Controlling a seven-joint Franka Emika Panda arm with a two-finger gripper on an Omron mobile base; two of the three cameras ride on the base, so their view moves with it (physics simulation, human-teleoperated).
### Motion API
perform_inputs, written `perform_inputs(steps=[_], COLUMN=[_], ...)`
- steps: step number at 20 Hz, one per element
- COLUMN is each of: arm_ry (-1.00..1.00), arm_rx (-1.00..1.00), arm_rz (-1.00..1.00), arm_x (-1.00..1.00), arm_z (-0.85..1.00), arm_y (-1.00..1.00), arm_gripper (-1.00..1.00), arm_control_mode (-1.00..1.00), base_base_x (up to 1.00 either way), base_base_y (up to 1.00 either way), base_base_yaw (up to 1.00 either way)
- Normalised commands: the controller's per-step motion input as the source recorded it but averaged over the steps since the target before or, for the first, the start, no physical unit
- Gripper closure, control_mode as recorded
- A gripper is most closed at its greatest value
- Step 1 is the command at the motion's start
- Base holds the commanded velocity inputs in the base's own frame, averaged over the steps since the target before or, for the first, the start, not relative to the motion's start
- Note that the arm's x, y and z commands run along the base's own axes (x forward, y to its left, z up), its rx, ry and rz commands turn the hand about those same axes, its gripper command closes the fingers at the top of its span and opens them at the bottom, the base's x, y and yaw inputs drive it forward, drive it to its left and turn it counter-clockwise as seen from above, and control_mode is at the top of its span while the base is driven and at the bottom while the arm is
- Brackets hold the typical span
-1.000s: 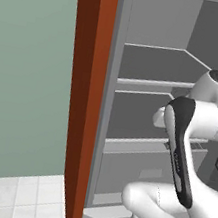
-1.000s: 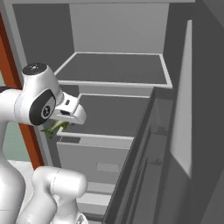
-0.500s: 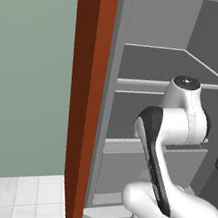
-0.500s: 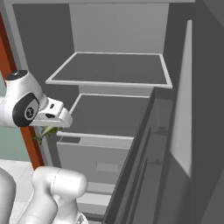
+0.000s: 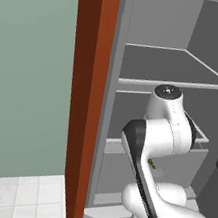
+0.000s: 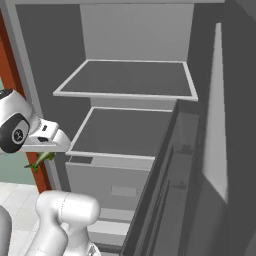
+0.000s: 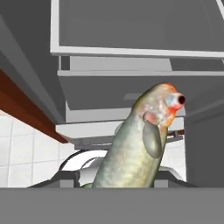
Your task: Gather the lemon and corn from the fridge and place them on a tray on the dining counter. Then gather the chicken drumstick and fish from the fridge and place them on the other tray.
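Note:
My gripper (image 6: 44, 156) is shut on the fish (image 7: 140, 144), a grey-green body with an orange-red head and a dark eye. In the hand view the fish rises from the bottom centre and leans to the right. From the right base view, its greenish tail (image 6: 38, 163) hangs below my hand at the fridge's left edge. A small green bit of the fish (image 5: 150, 163) peeks out beside my arm in the left base view. The lemon, corn, chicken drumstick and trays are out of view.
The fridge (image 6: 135, 35) stands open with bare grey shelves (image 6: 127, 80) and a drawer (image 6: 112, 185) below. Its open door (image 6: 210, 165) fills the right side. A red-brown panel (image 5: 82, 101) borders the fridge on the left, above white floor tiles (image 5: 14, 198).
The arm has swung left and out from the fridge shelves, carrying the fish with it. The hand now sits at the fridge's left edge, lower than before.

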Motion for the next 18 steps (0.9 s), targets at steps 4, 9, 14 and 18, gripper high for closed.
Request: perform_inputs(steps=[4, 9, 14, 18], arm_ry=[0.00, 0.00, 0.00, 0.00], arm_rx=[0.00, 0.00, 0.00, 0.00], arm_rz=[0.00, 0.00, 0.00, 0.00], arm_x=[0.00, 0.00, 0.00, 0.00], arm_z=[0.00, 0.00, 0.00, 0.00], arm_y=[0.00, 0.00, 0.00, 0.00], arm_gripper=[1.00, 1.00, 1.00, 1.00], arm_control_mode=[1.00, 1.00, 1.00, 1.00], base_base_x=[-0.15, -0.30, -0.40, -0.45], base_base_y=[0.48, 0.44, 0.40, 0.39], base_base_yaw=[-0.01, -0.10, -0.29, -0.38])
